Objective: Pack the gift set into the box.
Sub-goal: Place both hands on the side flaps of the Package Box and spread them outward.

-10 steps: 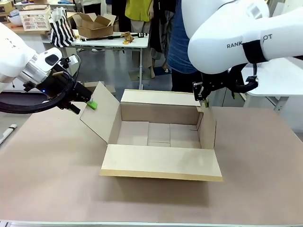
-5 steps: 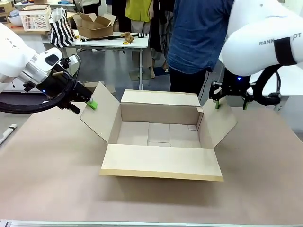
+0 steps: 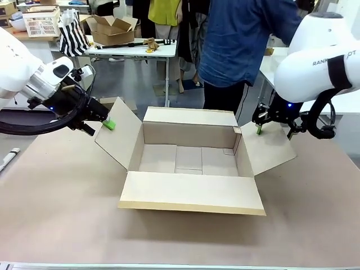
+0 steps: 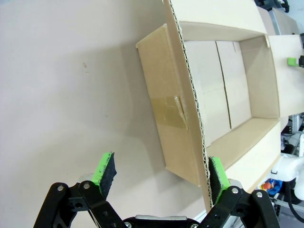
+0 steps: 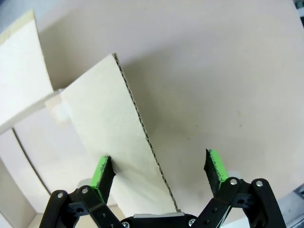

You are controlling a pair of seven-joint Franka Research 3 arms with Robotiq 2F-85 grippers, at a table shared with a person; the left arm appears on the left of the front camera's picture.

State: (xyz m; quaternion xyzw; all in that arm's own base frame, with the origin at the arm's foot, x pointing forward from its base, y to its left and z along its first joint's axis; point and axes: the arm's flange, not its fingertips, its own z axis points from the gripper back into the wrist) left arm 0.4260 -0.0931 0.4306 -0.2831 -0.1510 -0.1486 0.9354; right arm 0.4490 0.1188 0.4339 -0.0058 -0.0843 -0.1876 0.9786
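Straddling bendy side-flap edges of the plain brown cardboard box, left gripper and right gripper gape wide, clamping nothing; box probably light.

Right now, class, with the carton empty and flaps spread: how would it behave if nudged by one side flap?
Probably light: the box is empty, wide and low, so it would likely slide on the table rather than tip. The right flap would likely hinge at its fold first. Its corrugated edge suggests a fairly stiff panel.
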